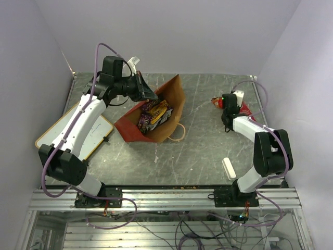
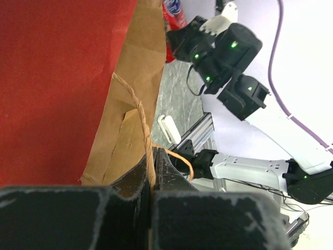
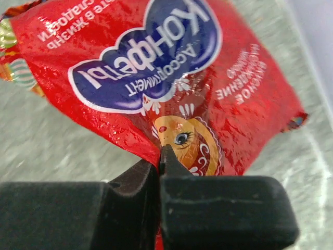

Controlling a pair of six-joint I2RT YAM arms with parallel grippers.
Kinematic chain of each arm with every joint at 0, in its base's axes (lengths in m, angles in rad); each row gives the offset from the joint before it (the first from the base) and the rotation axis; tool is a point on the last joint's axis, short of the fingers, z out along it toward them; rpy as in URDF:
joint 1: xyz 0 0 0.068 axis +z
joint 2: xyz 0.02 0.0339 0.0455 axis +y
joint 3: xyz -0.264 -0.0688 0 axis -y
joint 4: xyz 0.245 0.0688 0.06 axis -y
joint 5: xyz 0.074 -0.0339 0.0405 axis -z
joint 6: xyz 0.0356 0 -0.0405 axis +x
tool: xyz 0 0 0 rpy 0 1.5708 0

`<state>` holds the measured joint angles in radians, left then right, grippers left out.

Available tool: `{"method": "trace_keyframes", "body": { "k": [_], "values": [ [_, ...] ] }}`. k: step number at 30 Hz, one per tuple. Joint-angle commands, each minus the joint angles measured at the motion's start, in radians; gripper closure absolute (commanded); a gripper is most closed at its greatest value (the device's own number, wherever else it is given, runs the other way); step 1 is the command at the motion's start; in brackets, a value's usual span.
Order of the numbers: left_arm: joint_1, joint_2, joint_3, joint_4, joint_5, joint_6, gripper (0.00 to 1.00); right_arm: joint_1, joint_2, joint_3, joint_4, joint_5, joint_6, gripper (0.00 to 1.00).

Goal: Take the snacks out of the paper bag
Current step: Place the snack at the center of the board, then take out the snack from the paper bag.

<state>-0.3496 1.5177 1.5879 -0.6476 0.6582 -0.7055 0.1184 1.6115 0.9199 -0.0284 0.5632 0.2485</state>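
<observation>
Clearly, the task was only partly done. Nearest to me, the small candy wrappers lay inside the paper bag at the middle of the desk, so I judged they were left to take out. The large red packet was already out, on the desk well apart from the bag. The right jaws were pressed together, pinching this packet's edge. Farther back, the left jaws were pressed together on the bag's tan handle at its rim.
</observation>
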Motion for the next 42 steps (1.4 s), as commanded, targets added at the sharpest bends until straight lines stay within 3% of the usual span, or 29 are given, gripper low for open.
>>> {"method": "trace_keyframes", "body": {
  "k": [1,4,12,15,20,28,32,38,42],
  "values": [
    [-0.008,-0.049,-0.013,0.035,0.008,-0.025,0.93,0.053,-0.015,-0.025,-0.005,-0.072,0.159,1.00],
    [-0.009,-0.066,-0.033,0.052,0.008,-0.035,0.93,0.053,0.005,-0.033,0.010,-0.091,0.135,0.94],
    [-0.011,-0.072,-0.016,0.138,0.038,-0.018,0.93,0.052,-0.028,-0.008,-0.041,-0.162,0.038,0.27],
    [-0.011,-0.069,-0.002,0.168,0.034,0.031,0.93,0.053,-0.069,0.047,-0.116,-0.199,-0.002,0.11],
    [-0.017,-0.056,0.031,0.165,0.038,0.110,0.93,0.064,-0.141,0.154,-0.179,-0.336,-0.077,0.06],
    [-0.053,-0.109,-0.065,0.288,0.058,0.102,0.93,0.189,-0.372,0.088,0.136,-0.779,-0.363,0.06],
    [-0.091,-0.128,-0.130,0.333,0.030,0.056,0.93,0.295,-0.479,-0.041,0.252,-1.045,-0.596,0.08],
    [-0.107,-0.129,-0.138,0.335,0.012,0.061,0.93,0.480,-0.540,-0.129,0.239,-1.077,-0.830,0.17],
    [-0.113,-0.119,-0.121,0.310,0.008,0.083,0.93,0.557,-0.477,-0.107,0.043,-1.063,-1.144,0.31]
  ]
}}
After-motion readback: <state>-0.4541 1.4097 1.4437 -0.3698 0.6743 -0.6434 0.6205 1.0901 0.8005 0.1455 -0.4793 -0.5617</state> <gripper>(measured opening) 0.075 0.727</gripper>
